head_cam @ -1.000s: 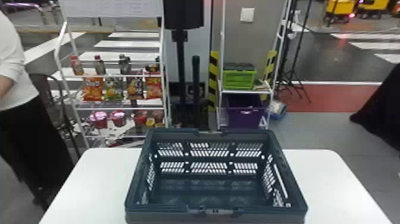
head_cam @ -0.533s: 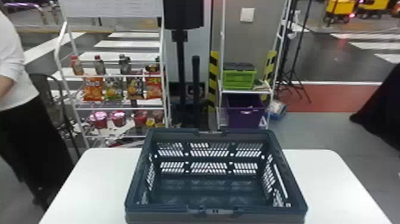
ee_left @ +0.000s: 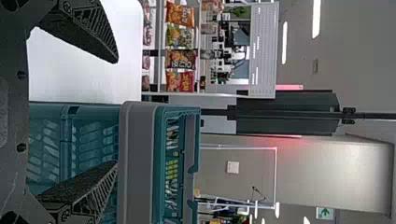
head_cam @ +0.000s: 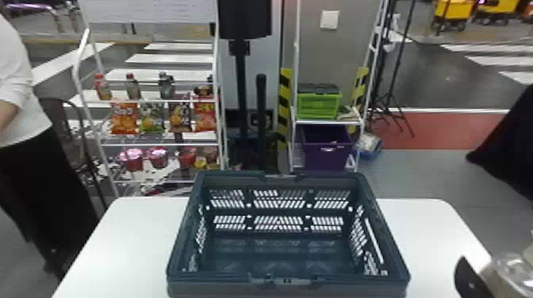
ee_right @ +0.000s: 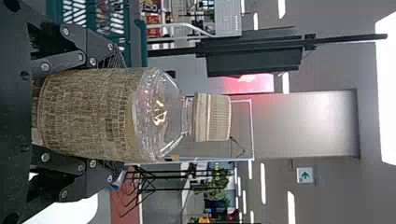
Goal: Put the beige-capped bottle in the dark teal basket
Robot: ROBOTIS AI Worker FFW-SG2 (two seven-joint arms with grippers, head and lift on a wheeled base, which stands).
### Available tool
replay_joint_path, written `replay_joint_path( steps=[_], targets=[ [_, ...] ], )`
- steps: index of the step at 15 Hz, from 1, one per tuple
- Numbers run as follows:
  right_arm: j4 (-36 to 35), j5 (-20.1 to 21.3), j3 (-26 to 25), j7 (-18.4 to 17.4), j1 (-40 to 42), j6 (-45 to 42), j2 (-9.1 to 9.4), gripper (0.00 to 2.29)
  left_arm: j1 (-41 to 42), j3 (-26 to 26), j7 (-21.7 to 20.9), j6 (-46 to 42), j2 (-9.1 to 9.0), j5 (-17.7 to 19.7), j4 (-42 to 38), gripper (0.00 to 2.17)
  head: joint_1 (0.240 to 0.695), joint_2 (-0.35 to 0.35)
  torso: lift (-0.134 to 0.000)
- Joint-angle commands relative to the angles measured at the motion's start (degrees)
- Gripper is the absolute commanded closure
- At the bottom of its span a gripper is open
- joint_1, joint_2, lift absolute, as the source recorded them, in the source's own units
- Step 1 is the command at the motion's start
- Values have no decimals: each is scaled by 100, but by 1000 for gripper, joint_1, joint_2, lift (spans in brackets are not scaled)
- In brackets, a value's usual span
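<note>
Bottle (ee_right: 88, 114), beige-capped and clear plastic, is upright with our right jaws pressed to its sides, right of the dark teal plastic basket (head_cam: 210, 288); we judge the carry must run leftward over it, long axis vertical. Our left jaws gape, empty, toward the basket's left side.

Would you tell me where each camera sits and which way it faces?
Head view: on the head, facing forward and down at the basket; one right hand finger shows.
Left wrist view: on the left wrist, facing out past the open left hand.
Right wrist view: on the right wrist, facing out past the held bottle and both fingers.
Both wrist views share the basket.
</note>
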Motion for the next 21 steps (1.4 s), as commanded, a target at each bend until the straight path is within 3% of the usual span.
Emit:
replay_joint_path(
  steps=[1,5,8,10,13,17,21],
  targets=[
    [-304,28,103,2,-184,344,161,2287,9,-100,18,14,89,-18,-15,110,499,0,0],
    [-585,45,235,-7,-465,942,201,2287,36,-188,27,14,186,-89,20,110,499,0,0],
    [-858,98,349,-121,-755,1715,126,2287,53,-259,35,-39,283,-80,73,110,499,0,0],
    [-1174,151,622,-455,-1142,2541,-76,2287,44,-259,27,-74,335,-62,134,110,499,0,0],
    [-1613,265,868,-771,-1660,3965,-182,2287,53,-259,9,-373,388,-1,275,110,499,0,0],
    [-1877,889,1685,-1053,-2776,6795,-164,2287,88,-250,9,-777,511,166,442,110,499,0,0],
    [-1605,1091,2371,-1307,-3752,8008,-182,2287,141,-206,-35,-1252,546,280,635,107,499,0,0]
  ],
)
